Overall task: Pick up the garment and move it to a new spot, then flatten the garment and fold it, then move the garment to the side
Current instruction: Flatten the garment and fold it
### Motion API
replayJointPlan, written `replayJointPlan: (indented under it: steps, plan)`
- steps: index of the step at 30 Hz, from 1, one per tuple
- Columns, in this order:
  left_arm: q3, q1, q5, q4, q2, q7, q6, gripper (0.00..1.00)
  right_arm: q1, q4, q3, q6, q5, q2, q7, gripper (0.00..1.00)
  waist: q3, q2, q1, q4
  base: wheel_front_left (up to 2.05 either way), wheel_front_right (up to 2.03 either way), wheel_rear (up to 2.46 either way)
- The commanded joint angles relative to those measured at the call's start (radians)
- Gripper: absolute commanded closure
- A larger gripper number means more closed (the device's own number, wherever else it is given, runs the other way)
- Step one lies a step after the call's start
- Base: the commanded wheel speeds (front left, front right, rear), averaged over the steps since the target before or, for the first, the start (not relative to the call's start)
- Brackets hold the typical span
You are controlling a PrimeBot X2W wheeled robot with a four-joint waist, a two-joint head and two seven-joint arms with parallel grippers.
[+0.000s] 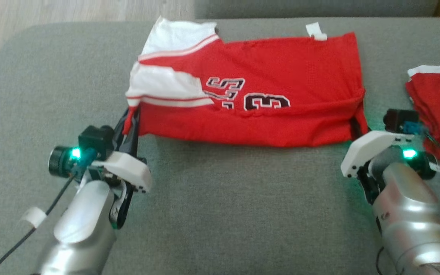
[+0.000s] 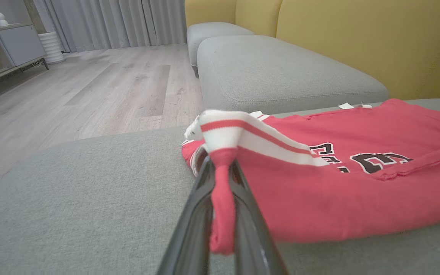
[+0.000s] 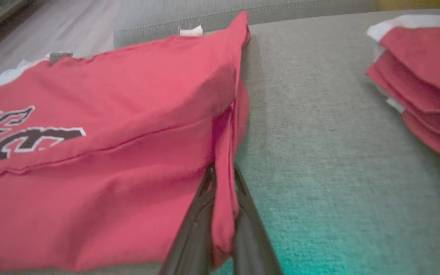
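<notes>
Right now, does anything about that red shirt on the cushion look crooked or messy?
Yes. The jersey has its white-striped end bunched and flipped over the red instead of lying flat, and a crease ridge runs across its near side. A white tag sticks out past the far edge.

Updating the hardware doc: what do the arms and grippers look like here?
The left forearm and right forearm are glossy silver, each capped by a white angular wrist housing. The left gripper and right gripper each have two long, slim dark fingers. A black wrist camera carries a green light. A thin black cable trails back with a white tape tag.
</notes>
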State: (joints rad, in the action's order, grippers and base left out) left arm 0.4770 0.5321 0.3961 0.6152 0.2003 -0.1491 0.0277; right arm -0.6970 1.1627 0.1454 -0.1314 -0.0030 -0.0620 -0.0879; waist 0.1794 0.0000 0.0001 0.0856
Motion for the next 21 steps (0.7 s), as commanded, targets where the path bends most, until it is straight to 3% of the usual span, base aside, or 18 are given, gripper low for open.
replayJointPlan:
  steps: [1,8,21]
  plan:
    - [-0.032,0.02,0.007,-0.025,0.034,0.002,0.008,1.0,0.005,-0.021,-0.001,0.001,-0.004,0.012,-0.022,1.0,-0.024,0.0,-0.0001,-0.009,0.0,0.0,0.0]
    - [-0.026,-0.052,0.014,-0.026,0.06,0.023,0.025,1.0,0.054,-0.03,0.024,0.001,0.003,0.012,-0.061,1.0,-0.093,0.0,-0.0001,-0.033,0.0,0.0,0.0]
    - [0.022,-0.23,0.042,-0.102,0.101,0.145,0.025,1.0,0.233,-0.135,-0.053,0.001,0.101,0.012,0.057,1.0,-0.193,0.0,-0.0001,-0.039,0.0,0.0,0.0]
